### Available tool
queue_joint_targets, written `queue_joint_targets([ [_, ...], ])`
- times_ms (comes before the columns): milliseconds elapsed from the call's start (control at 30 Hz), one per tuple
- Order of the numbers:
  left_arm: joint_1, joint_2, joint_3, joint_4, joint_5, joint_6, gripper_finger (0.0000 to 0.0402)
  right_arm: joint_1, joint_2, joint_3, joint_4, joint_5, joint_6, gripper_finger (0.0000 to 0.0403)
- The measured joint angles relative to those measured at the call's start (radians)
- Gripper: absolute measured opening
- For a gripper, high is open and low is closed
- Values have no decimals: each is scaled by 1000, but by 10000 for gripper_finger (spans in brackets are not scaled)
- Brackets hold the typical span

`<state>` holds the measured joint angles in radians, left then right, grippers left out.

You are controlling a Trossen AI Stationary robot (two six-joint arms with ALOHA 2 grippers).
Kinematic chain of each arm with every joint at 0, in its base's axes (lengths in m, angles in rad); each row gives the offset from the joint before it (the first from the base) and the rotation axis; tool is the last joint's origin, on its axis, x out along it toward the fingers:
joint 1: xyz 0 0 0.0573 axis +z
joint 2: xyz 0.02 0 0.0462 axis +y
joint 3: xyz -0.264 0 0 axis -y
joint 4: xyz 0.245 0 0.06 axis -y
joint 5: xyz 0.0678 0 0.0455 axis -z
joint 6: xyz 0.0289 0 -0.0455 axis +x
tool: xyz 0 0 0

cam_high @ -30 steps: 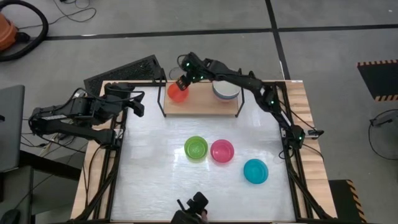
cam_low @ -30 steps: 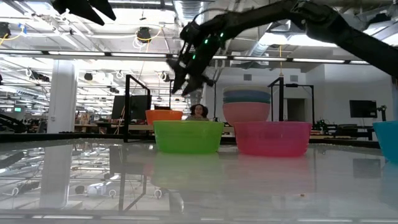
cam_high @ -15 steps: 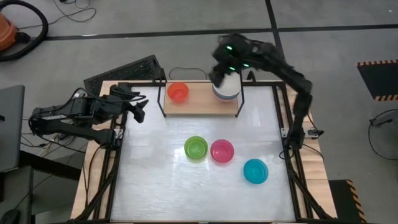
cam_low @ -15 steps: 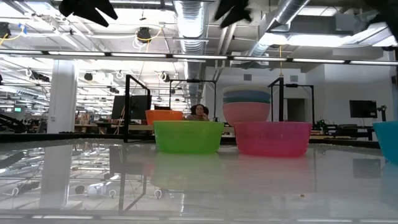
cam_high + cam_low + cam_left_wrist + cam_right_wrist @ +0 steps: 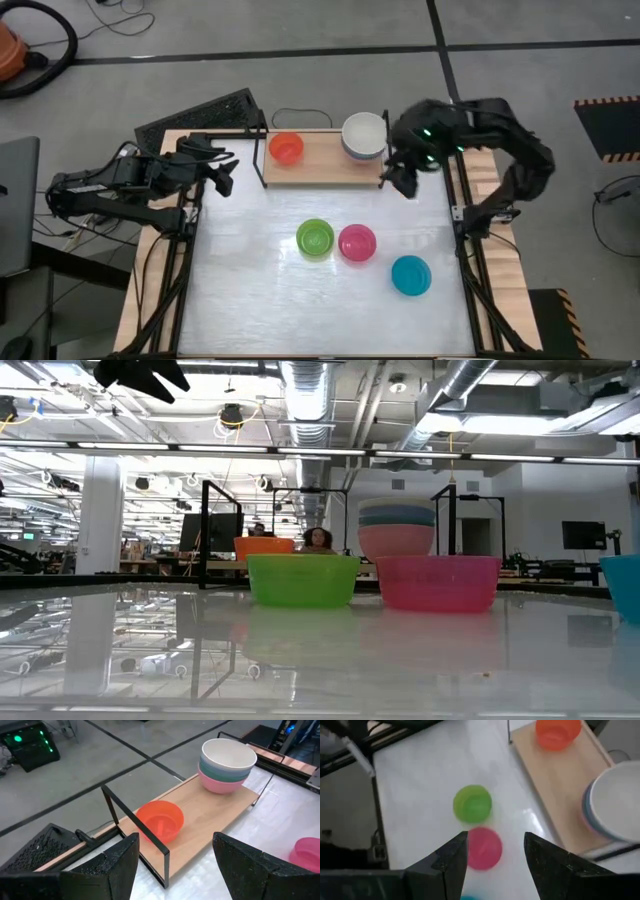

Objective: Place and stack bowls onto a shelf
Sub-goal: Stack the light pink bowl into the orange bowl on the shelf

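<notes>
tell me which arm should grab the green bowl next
Probably the right. Its open hand hangs just off the shelf, some way from the green bowl. The left hand waits at the table's left edge, farther off.

— Smooth plastic bowls (image 5: 227, 764), faintly glossy?
— Yes. Matt light wood on the shelf (image 5: 210, 822), thin black metal wire at its ends. Glossy, mirror-like white tabletop (image 5: 260, 290) underneath.
</notes>
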<state>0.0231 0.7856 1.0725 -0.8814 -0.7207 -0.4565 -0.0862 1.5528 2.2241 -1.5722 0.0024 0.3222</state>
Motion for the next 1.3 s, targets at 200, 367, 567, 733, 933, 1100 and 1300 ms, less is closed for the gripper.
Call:
queue_joint_targets([
  [200,0,0,0,1,2,0,238,114,-228,-284,1,191,168,217],
  [367,0,0,0,1,1,0,238,165,-439,-603,64,321,430,217],
  [567,0,0,0,1,0,0,238,208,-575,-942,381,319,534,217],
  [733,0,0,0,-2,0,-21,238,226,-582,-1130,617,314,485,217],
  [933,0,0,0,-3,-1,-29,238,225,-536,-1220,767,260,460,217],
  [1100,0,-1,-9,3,-1,-29,238,221,-501,-1224,849,212,420,217],
  [1300,0,2,-52,-2,0,-59,238,221,-477,-1224,931,179,378,217],
])
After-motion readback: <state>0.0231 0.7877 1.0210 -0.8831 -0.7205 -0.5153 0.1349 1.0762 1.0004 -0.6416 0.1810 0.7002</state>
